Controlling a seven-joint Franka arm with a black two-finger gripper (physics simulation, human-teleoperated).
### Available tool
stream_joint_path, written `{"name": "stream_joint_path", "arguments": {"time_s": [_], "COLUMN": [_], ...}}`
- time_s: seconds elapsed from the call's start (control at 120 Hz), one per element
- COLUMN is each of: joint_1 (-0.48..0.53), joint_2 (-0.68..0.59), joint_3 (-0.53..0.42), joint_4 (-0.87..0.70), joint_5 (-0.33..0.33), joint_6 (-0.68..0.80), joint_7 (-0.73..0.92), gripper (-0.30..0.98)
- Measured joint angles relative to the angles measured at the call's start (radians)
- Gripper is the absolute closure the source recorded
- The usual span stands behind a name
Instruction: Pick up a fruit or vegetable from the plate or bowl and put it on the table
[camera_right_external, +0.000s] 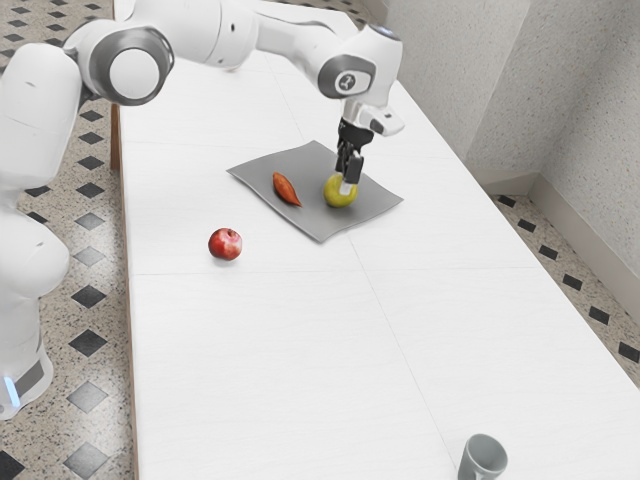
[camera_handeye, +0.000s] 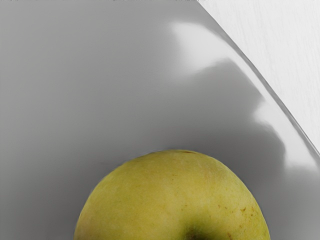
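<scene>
Arm, white, reaches in from the exterior view's left over a pale surface (camera_right_external: 250, 340); its hand points down above the grey four-cornered plate (camera_right_external: 300, 221). Black tool (camera_right_external: 346, 184) is at the yellow-green apple (camera_right_external: 334, 194), its lower end overlapping the fruit in the exterior view. Opening of tool: cannot tell. Grip on the apple: cannot tell either; contact from both sides is not readable.

Position of apple: over the plate, towards the exterior view's right of its middle. Wrist view gives the fruit's rounded top close under the hand, small brown specks on the skin, part of the darker stem hollow visible. Around it, glossy grey plate with bright reflections and soft shadow; past the plate's curved edge, white surface.

Also on the plate: an orange-brown sweet potato (camera_right_external: 286, 189), lying on its side, apart from the apple, towards the exterior view's left. Off the plate, on the surface, a red apple (camera_right_external: 225, 244) with paler patches. Well apart from these, near the exterior view's lower edge, a grey-blue mug (camera_right_external: 484, 456), upright, mouth upward
</scene>
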Motion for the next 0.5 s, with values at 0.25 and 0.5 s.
{"name": "stream_joint_path", "arguments": {"time_s": [0.25, 0.5], "joint_1": [0.000, 0.005], "joint_2": [0.025, 0.035], "joint_3": [0.001, 0.007], "joint_4": [-0.004, -0.029], "joint_5": [-0.002, -0.017], "joint_6": [0.016, 0.031], "joint_7": [-0.001, -0.003], "gripper": [0.00, 0.03]}}
